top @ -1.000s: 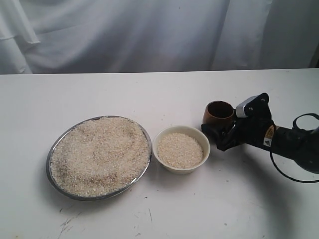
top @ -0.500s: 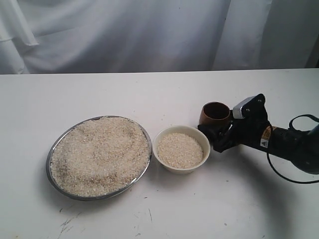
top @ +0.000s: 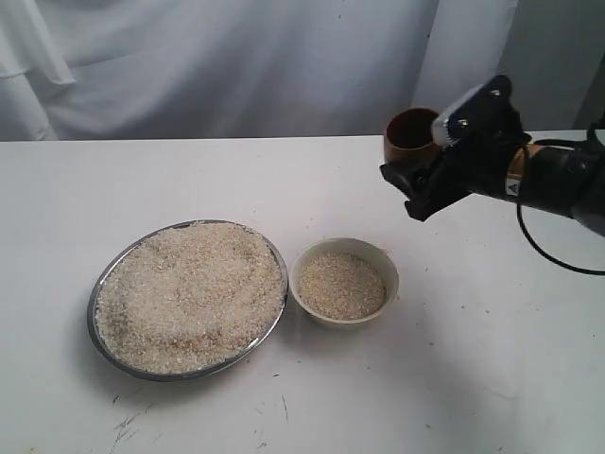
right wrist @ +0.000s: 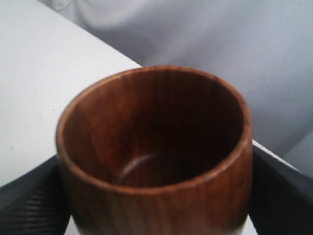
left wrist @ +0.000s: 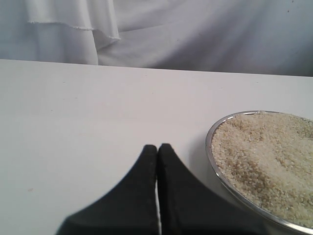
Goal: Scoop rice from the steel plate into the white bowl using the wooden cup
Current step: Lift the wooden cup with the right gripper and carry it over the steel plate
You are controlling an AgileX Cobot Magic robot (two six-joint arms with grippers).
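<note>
My right gripper (top: pixel 412 163) is shut on the wooden cup (top: pixel 410 135) and holds it in the air, above and to the right of the white bowl (top: pixel 344 283). The right wrist view looks into the cup (right wrist: pixel 154 152): its dark inside is empty, and a black finger (right wrist: pixel 29 205) presses on each side. The bowl holds rice (top: pixel 341 284). The steel plate (top: pixel 118 260), heaped with rice (top: pixel 189 293), lies left of the bowl. My left gripper (left wrist: pixel 157 149) is shut and empty, high over the table beside the plate's rim (left wrist: pixel 215 166).
A white cloth backdrop (top: pixel 236 66) hangs behind the white table (top: pixel 473 378). A black cable (top: pixel 553 251) loops from my right arm over the table's right side.
My right gripper has lifted the wooden cup off the table, up and slightly toward the back. Bowl, plate and rice have not moved.
</note>
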